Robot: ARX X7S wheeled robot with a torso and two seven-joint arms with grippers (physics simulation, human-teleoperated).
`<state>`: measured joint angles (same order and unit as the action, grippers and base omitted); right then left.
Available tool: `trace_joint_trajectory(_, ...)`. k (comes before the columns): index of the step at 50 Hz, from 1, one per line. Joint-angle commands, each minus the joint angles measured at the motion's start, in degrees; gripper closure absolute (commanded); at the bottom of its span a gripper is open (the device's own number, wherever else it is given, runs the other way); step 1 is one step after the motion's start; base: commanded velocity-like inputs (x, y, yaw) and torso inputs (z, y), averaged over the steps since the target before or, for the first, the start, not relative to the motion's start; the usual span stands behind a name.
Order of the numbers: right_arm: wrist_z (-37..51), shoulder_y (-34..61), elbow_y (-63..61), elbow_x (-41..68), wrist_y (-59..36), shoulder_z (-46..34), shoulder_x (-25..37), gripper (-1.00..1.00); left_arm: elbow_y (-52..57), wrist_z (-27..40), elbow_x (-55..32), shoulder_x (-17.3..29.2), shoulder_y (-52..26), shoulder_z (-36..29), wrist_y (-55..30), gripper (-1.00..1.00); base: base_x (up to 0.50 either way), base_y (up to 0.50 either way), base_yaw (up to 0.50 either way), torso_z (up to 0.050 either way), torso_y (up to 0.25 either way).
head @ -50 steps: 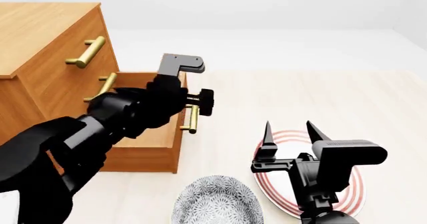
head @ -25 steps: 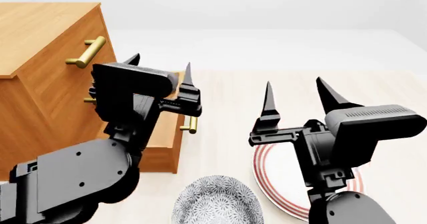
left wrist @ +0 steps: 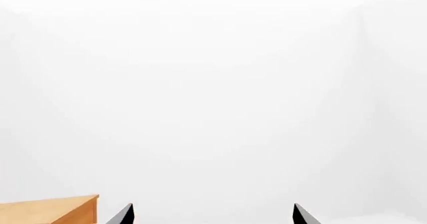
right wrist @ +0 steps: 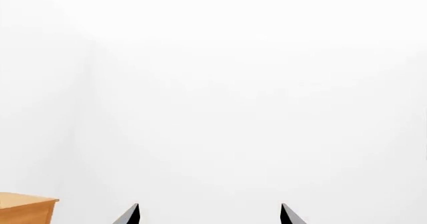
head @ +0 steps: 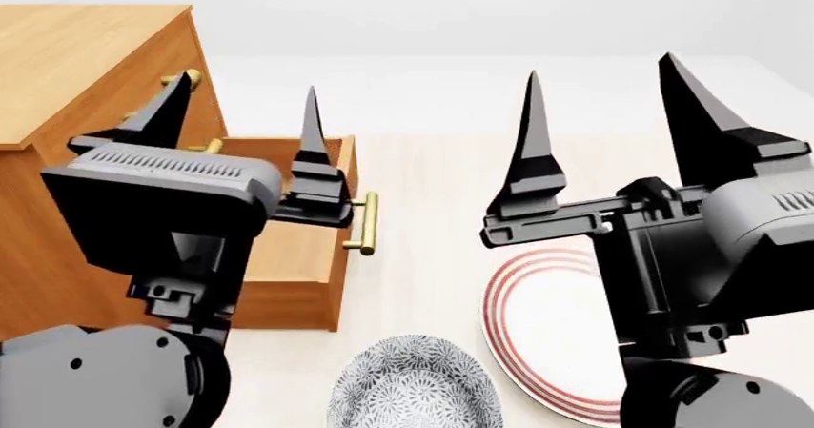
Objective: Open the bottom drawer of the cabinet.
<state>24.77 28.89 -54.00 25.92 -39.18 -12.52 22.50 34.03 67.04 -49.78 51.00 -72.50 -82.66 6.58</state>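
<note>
Nearest you in the head view sit the patterned grey bowl [head: 414, 383] and, just to its right, the red-ringed plate [head: 550, 328], partly hidden behind your right arm. Your right gripper [head: 613, 113] is raised with its fingers pointing up and spread wide, nothing between them. Your left gripper [head: 242, 113] is likewise raised, fingers apart and empty — it stands in front of the cabinet [head: 76, 75] without touching any handle.

Behind the left gripper, the bottom drawer [head: 299, 256] is pulled out from the cabinet front, its brass bar handle [head: 366, 223] clear of both grippers and its inner floor showing. Above it, bits of the other two brass handles peek past the gripper body.

Both wrist views face the white wall: only the spread fingertips [left wrist: 125, 215] and a corner of the cabinet top [left wrist: 57, 209] show in the left one — same in the right, fingertips [right wrist: 131, 215] and cabinet corner [right wrist: 23, 208]
</note>
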Motion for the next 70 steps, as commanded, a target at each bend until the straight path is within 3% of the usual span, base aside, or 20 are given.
trace_joint_trajectory(1,2.4,4.3,-3.1,2.0,-2.6,0.3,1.3,-1.0,2.9,2.5,2.3,1.6,-1.1,0.7,-1.5,-1.0,0.0,0.0,0.0,0.0,0.0)
trace_joint_trajectory(18,4.6,7.2,-4.5,4.7,-4.2,0.4,2.5,-1.0,4.2,2.5,1.4,1.6,-2.5,1.7,-2.7,-1.0,0.0,0.0,0.0,0.0,0.0)
trace_joint_trajectory(31,5.9,16.6,-4.8,7.4,-7.0,0.3,2.6,-1.0,6.3,1.6,-1.0,1.1,-8.6,4.6,-5.4,-1.0,0.0,0.0,0.0,0.0,0.0)
trace_joint_trajectory(46,8.6,16.1,-5.8,5.8,3.3,-5.0,7.9,-1.0,9.5,3.1,6.3,2.2,-7.5,4.5,-5.1,-1.0,0.0,0.0,0.0,0.0,0.0)
trace_joint_trajectory(70,15.6,23.0,-4.3,11.5,7.1,-10.3,14.0,-1.0,10.1,2.1,4.0,2.0,-9.8,6.1,-6.5,-1.0,0.0,0.0,0.0,0.0,0.0)
